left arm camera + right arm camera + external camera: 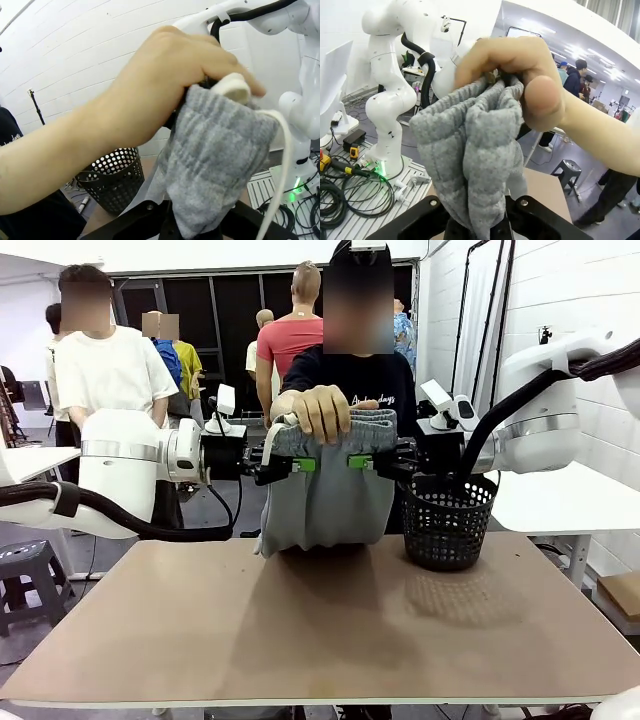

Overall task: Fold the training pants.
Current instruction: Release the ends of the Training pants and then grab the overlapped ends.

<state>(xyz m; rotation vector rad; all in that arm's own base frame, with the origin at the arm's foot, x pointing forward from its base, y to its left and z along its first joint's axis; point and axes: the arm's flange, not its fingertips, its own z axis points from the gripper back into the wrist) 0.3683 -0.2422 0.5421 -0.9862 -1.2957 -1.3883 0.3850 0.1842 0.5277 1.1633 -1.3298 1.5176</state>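
The light grey training pants (328, 490) hang folded above the far part of the table, with their lower end clear of the tabletop. A person's hand (317, 410) grips the gathered waistband from above. My left gripper (297, 465) is shut on the pants' left edge just below the waistband, and my right gripper (365, 462) is shut on the right edge at the same height. The left wrist view has the ribbed waistband (220, 150) pinched between my fingers, under the hand (165, 90), with the white drawstring hanging loose beside it. Bunched grey cloth (475, 150) sits between the jaws in the right wrist view.
A black mesh basket (446, 520) stands on the brown table (320, 630) at the far right, close to my right gripper. Behind the far edge stands the person holding the pants, with other people farther back.
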